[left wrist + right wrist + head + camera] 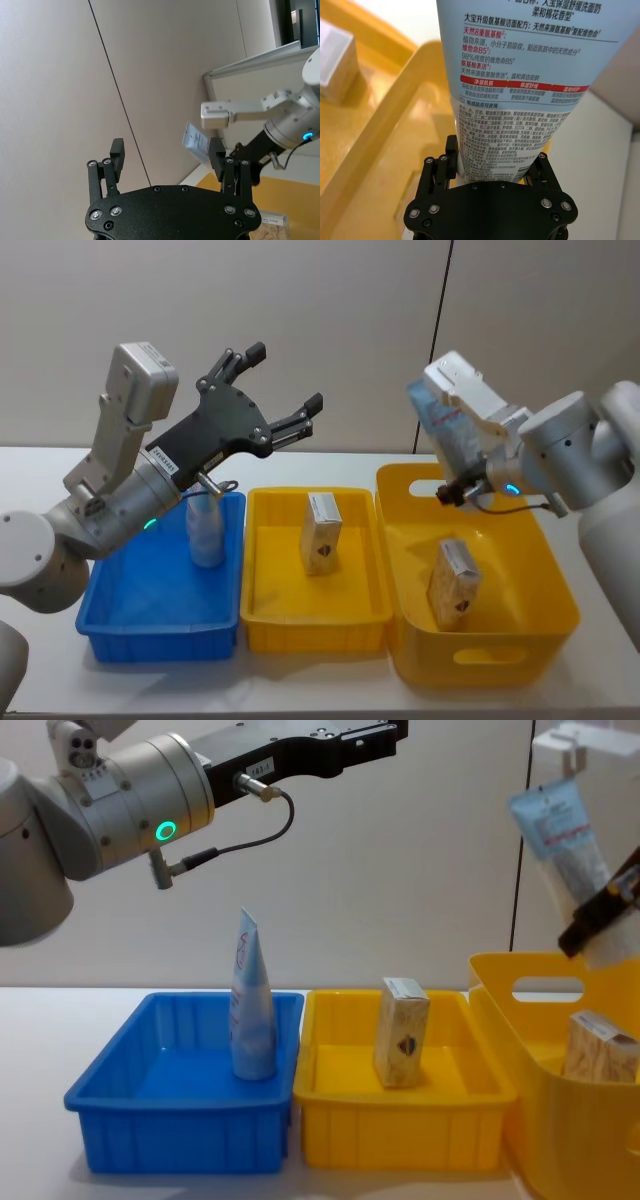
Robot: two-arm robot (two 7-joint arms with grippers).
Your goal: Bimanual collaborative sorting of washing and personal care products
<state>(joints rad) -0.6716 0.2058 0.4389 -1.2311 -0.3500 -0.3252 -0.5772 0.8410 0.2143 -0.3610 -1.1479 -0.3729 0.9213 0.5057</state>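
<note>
Starting near: one tube (206,532) stands upright in the blue bin (110,615) at our left. Farther back, our right gripper (490,172) pinches a second tube (447,428) by its lower end, long axis tilted up-left toward the left gripper (282,390), whose fingers are spread, raised mid-desk, nearer the handover.

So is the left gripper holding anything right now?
No, the left gripper is open and empty, raised above the blue bin.

Three bins sit in front of me: blue bin (160,610) lower left, shallow yellow tray (315,615) center, deeper yellow basket (490,650) lower right.
</note>
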